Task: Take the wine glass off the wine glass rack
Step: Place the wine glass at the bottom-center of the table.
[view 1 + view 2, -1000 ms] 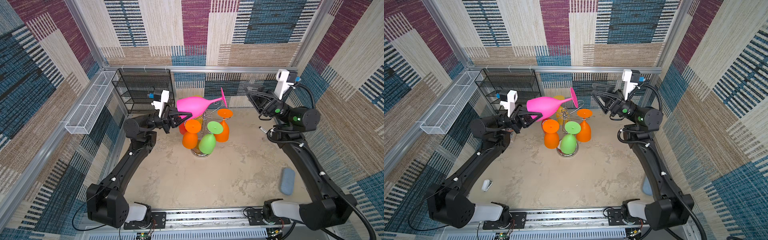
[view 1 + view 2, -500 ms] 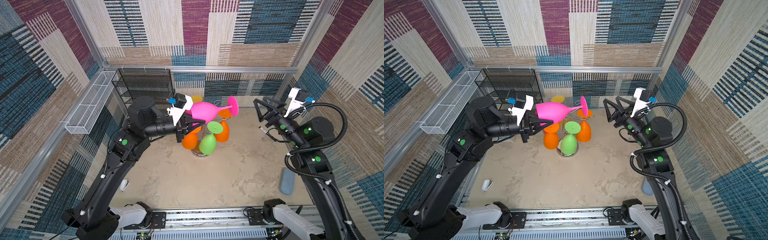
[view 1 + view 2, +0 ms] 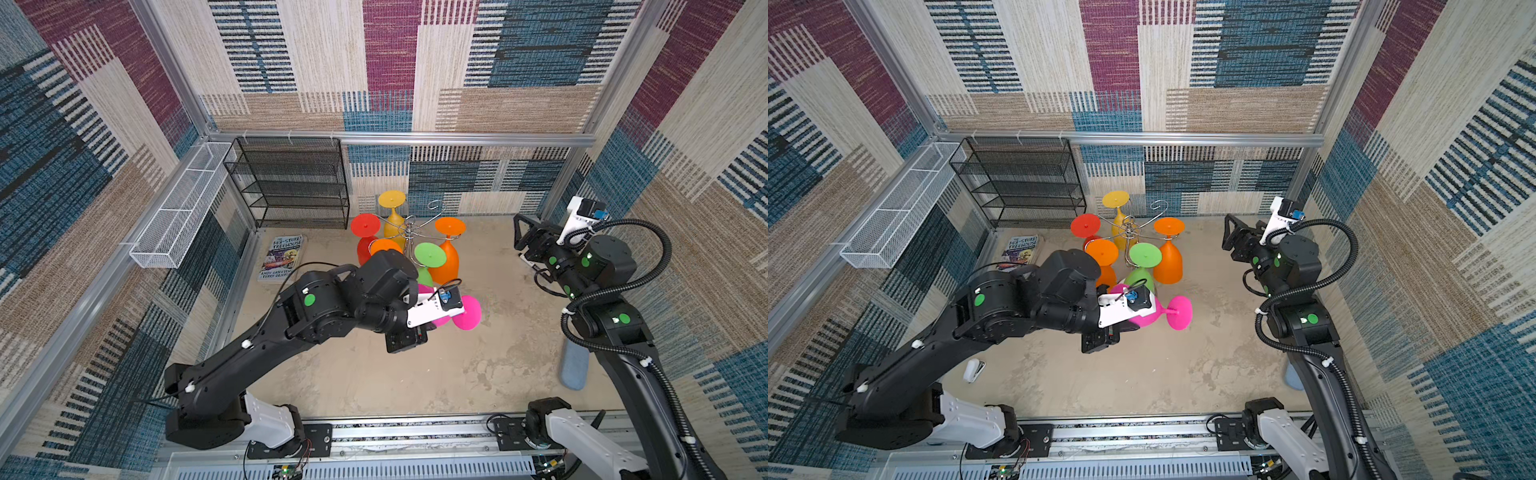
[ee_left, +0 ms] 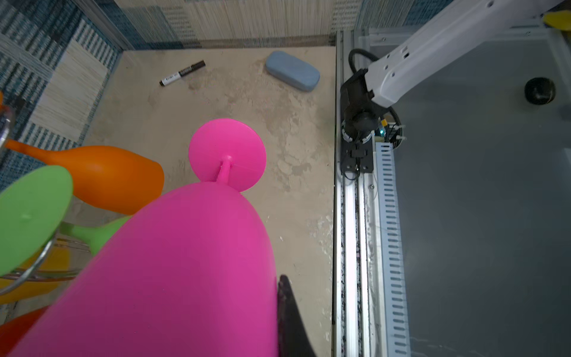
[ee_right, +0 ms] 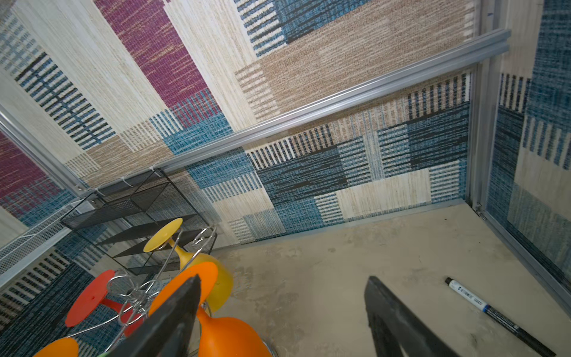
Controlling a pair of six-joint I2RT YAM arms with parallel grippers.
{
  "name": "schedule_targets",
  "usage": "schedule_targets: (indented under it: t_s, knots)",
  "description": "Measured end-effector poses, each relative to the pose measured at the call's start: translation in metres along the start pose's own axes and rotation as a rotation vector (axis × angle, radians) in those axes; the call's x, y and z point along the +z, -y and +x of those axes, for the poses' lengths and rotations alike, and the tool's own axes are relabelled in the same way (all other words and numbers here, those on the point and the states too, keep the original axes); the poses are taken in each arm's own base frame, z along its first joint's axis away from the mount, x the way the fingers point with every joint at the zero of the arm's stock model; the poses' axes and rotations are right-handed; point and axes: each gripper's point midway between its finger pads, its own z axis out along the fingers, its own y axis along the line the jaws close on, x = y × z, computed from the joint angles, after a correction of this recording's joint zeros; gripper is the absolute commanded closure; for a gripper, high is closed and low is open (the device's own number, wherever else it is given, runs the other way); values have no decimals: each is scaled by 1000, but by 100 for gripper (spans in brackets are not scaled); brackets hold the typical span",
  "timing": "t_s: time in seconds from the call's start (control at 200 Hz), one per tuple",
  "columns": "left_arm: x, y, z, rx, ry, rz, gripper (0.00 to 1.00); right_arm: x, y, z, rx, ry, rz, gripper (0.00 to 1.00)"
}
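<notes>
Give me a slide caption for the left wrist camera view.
Pink wine glass held off the rack, foot toward the marker and blue case.

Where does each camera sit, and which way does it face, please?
Top views: high over the front rail, looking down at the table; both arms show in both.
Left wrist: behind the left gripper, looking along the pink wine glass it holds, down at the floor; one finger shows.
Right wrist: behind the open right gripper, facing the back wall and wine glass rack; both fingers show.
Shared: both wrist views catch the marker and an orange glass.
</notes>
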Motion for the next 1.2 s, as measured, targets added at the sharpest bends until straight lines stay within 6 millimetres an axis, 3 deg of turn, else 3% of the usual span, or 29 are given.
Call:
schedule_targets:
  t_s: [0.185,0.536,0.736,1.202]
  knots:
    - [49,4,46,9,-294,8,100,5,15,17,-2,-35,62,15]
    - [97,19,105,-1,-583,86,100,11,27,38,-5,-82,94,15]
    - [115,30,123,-16,-667,151,100,9,31,43,-8,-87,107,15]
    - [136,37,139,-27,-748,195,98,7,35,47,-8,-91,113,15]
